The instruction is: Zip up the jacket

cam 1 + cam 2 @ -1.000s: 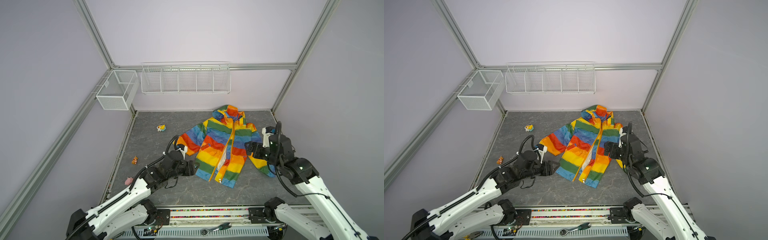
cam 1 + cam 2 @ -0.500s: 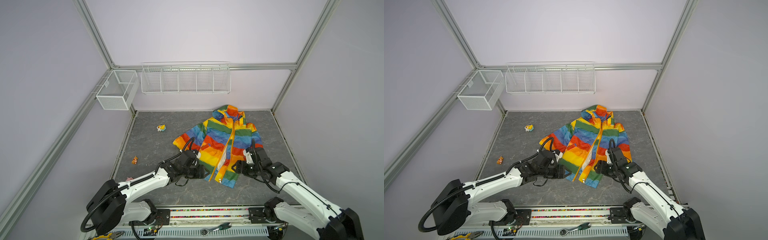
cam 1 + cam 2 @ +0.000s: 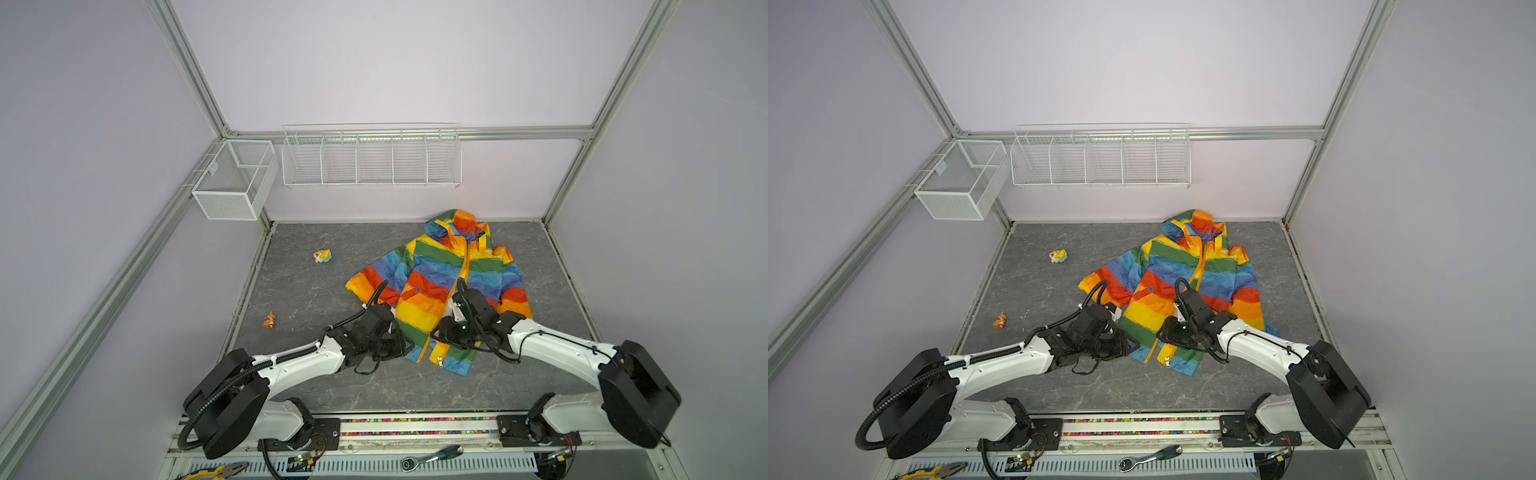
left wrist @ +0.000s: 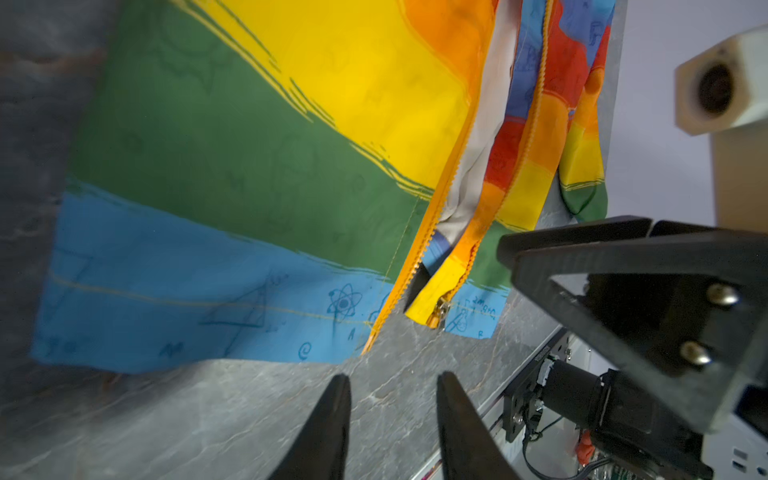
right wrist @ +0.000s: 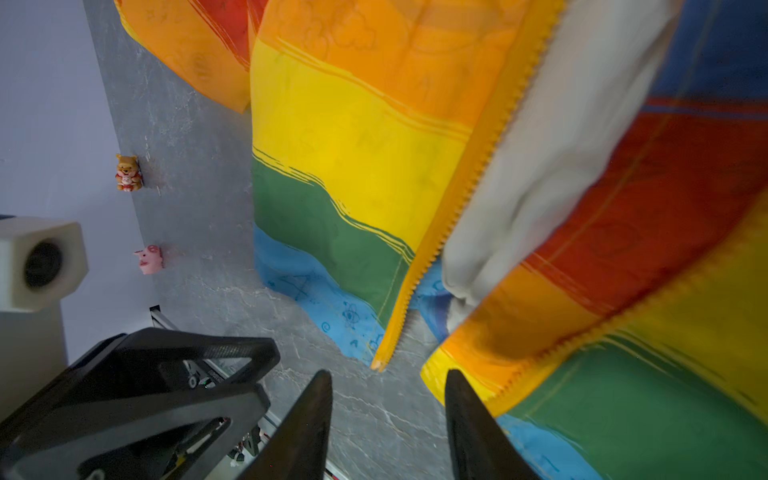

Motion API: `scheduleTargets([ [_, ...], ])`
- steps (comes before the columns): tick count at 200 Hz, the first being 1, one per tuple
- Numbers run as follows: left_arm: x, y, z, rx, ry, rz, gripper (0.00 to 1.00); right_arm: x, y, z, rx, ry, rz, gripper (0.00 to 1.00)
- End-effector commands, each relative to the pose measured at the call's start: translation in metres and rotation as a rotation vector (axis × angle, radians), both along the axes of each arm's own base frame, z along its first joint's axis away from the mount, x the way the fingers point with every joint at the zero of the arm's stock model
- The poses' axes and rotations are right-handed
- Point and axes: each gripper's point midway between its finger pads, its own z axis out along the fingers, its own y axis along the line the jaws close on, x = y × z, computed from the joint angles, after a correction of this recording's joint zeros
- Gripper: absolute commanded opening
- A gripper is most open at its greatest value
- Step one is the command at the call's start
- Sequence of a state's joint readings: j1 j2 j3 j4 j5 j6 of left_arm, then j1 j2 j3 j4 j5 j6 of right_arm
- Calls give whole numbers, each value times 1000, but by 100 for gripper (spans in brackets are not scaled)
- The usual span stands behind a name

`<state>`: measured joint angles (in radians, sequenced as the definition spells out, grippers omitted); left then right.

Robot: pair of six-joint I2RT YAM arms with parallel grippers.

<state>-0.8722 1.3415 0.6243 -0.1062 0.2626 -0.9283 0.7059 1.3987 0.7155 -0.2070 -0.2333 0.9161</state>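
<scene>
So, the left gripper (image 4: 395,375) and right gripper (image 5: 389,372) are both spread and empty, tips right at the bottom edge of the jacket (image 3: 440,282). Its zipper (image 4: 432,212) runs straight away from them. I'd say the slider (image 4: 441,307) is nearer the right one.

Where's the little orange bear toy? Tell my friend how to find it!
Start at the big rainbow-striped hooded jacket on the grey marbled tabletop, then look across to the tabletop's left edge in both top views. The small orange bear figurine sits there, nearer the camera than the small yellow-and-blue toy. Unlike that one, it is orange with round ears and hugs something pink.
</scene>
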Motion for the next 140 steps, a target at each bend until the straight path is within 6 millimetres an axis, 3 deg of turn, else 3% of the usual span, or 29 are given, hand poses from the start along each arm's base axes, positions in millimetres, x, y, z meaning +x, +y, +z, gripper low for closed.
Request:
scheduleTargets([
  [1, 11, 12, -14, 75, 2, 43, 29, 8, 14, 0, 41, 11, -41, 45],
  [73, 11, 18, -45, 99, 45, 55, 16, 2, 20, -26, 13, 58, -48, 42],
  [140, 5, 25, -54, 103, 63, 68, 13, -10, 27, -43, 20, 89, -45, 38],
])
